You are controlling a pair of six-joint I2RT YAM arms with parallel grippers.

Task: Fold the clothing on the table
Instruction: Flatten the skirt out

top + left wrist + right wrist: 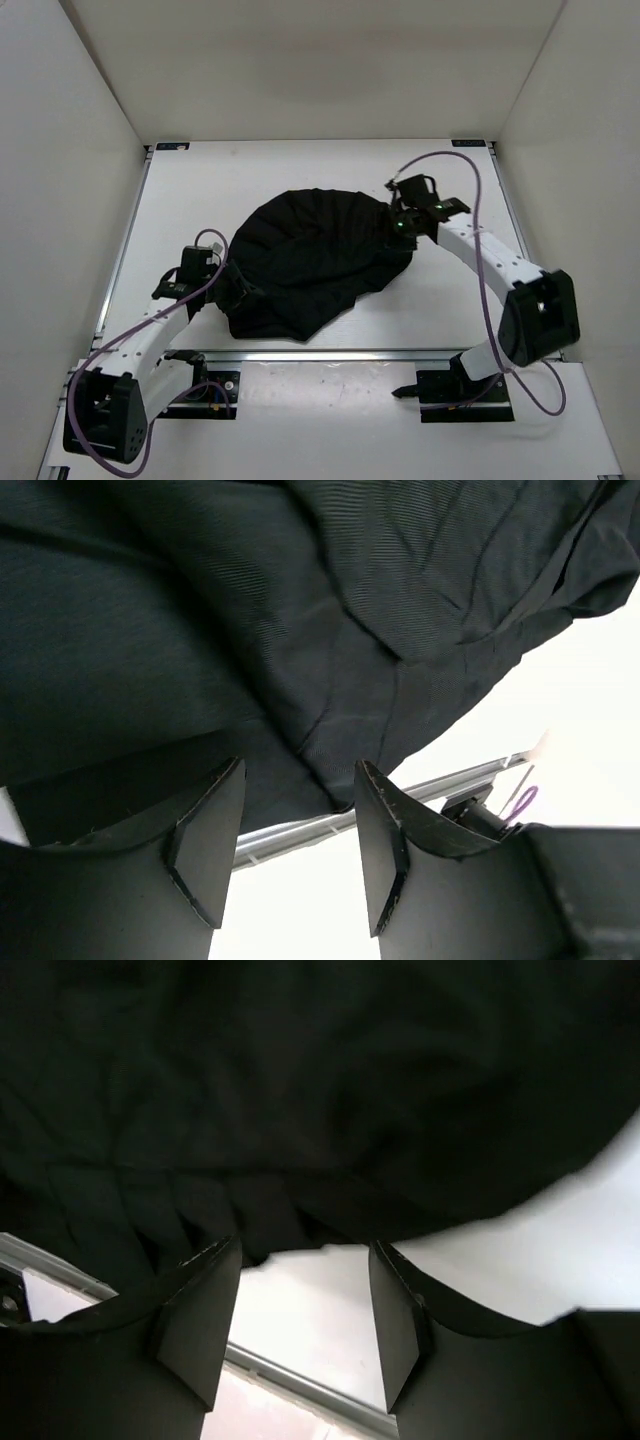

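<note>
A: Where does the clothing sit?

B: In the middle of the table, a little nearer the front edge than the back. One black, rounded heap, wrinkled, with creases fanning across its top. Its near hem lies close to the metal rail along the front edge but does not cross it. White tabletop shows on all sides.

A: Left side?

B: The left gripper is at the heap's near-left edge. In its wrist view the two fingers stand apart. Cloth fills the view beyond the tips, and its hem comes down into the gap between them. Lower in the gap, the rail and bare tabletop show. Nothing is pinched; the jaws are open.

A: Right side?

B: The right gripper is at the heap's far-right edge, the arm reaching in from the right side of the tabletop. Its fingers are spread too. The dark cloth edge lies just past the tips, and white tabletop shows in the gap. These jaws are open as well, with no cloth held.

A: Any lifted cloth?

B: From overhead the whole garment rests on the tabletop. Whether either set of fingertips touches the cloth, I cannot tell.

A: Surroundings?

B: White wall panels on the left, back and right.
</note>
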